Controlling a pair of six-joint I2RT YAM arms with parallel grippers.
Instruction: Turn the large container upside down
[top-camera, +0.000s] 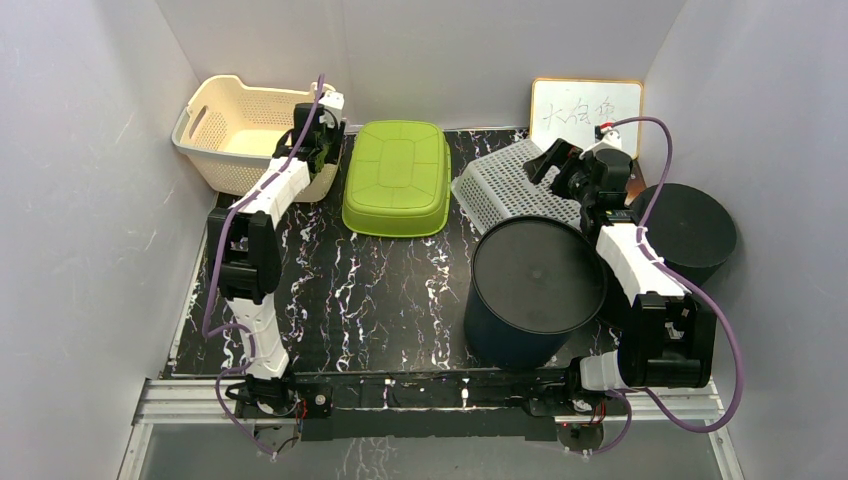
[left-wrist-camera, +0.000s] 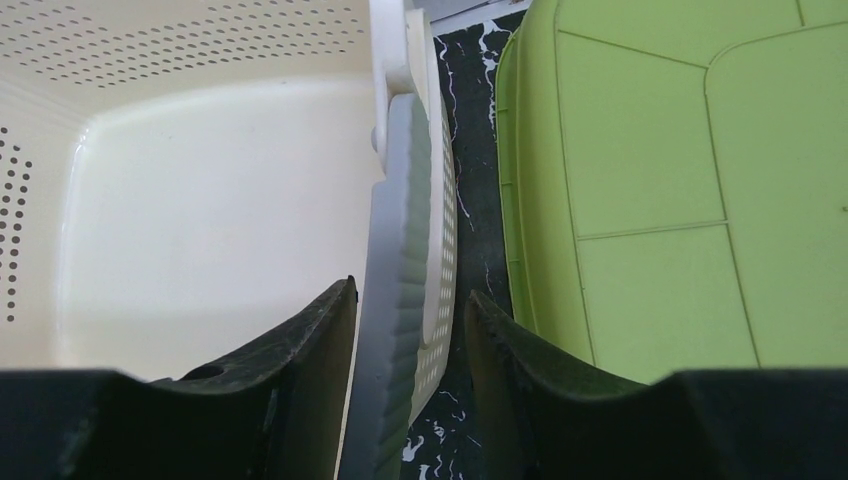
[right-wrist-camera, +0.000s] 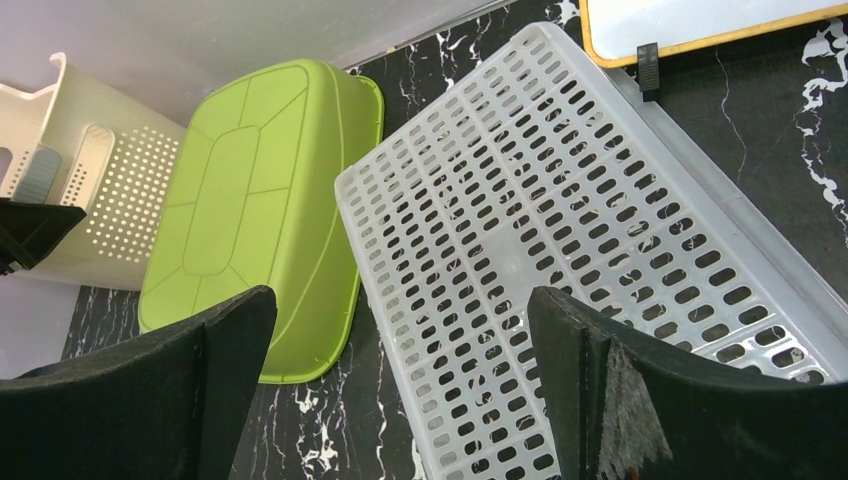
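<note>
Top external view: the cream laundry basket (top-camera: 215, 100) stands upright, mouth up, at the far-left corner of the black marbled table (top-camera: 370, 290). The left arm reaches out to it, and the left pincer (top-camera: 320, 145) sits at the rim on the basket's right side.

Left wrist view: the left pincer (left-wrist-camera: 410, 300) straddles that perforated side wall. One black finger (left-wrist-camera: 310, 350) is inside the basket (left-wrist-camera: 200, 200) and the other is outside, both drawn in narrow against the wall and gripping it. Just beyond the outer finger lies the lime-green tub (left-wrist-camera: 650, 150), bottom up, with a strip of table between it and the basket.

Right wrist view: the right pincer (right-wrist-camera: 400, 300) is spread wide and holds nothing. It hangs over a white slotted crate (right-wrist-camera: 560, 230), which lies bottom up and tilted. The green tub (right-wrist-camera: 250, 200) is beside the crate, and a whiteboard (right-wrist-camera: 700, 20) is past its far edge.

From the top, the right pincer (top-camera: 548, 160) hovers over the crate (top-camera: 500, 185). A dark round bucket (top-camera: 538, 275) sits bottom up near the right arm, and a black round tub (top-camera: 690, 225) is at the right edge.
</note>
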